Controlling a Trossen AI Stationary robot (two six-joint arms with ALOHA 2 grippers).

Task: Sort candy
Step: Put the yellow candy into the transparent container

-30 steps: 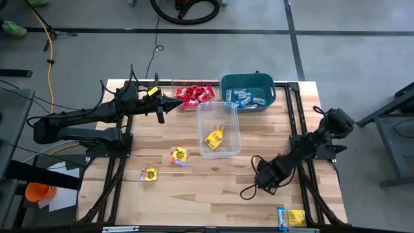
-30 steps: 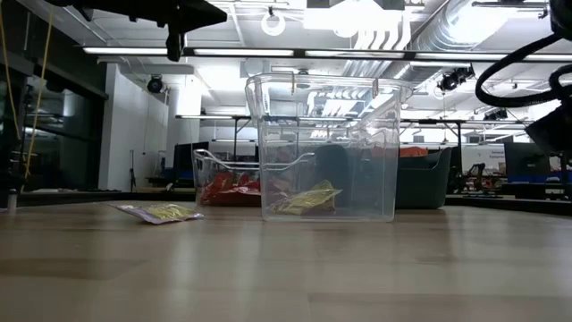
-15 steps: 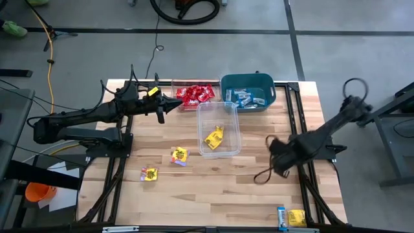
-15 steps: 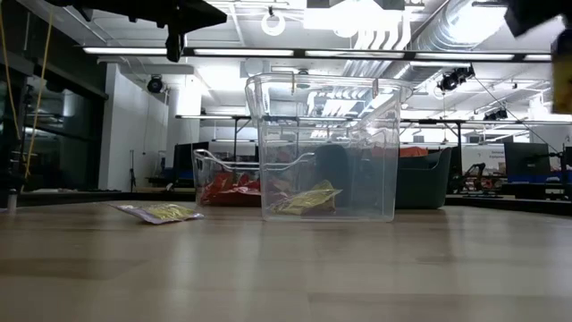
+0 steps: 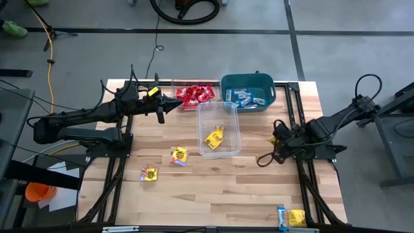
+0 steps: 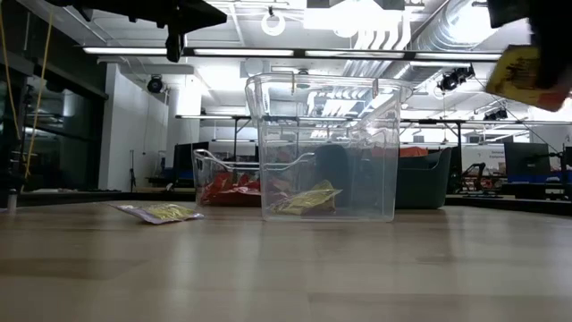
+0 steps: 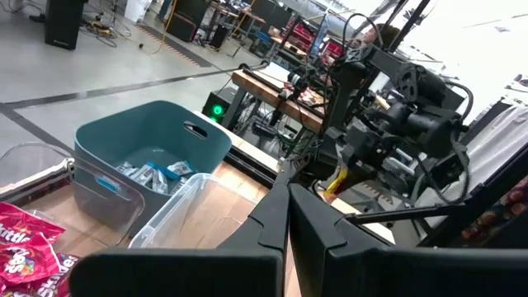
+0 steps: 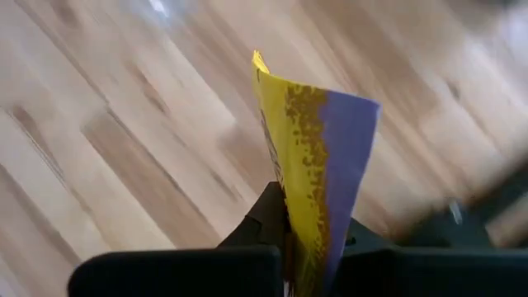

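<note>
The right gripper (image 8: 290, 239) was closed on a yellow candy packet (image 8: 309, 165), which stood upright between the two dark fingers (image 8: 260, 219) at the bottom centre of the frame. The packet was yellow with brown speckles on one part and purple on the other. Behind it was the wooden table (image 8: 124, 124), its light planks running diagonally across the frame. A dark shape filled the lower right corner, too blurred to identify.
</note>
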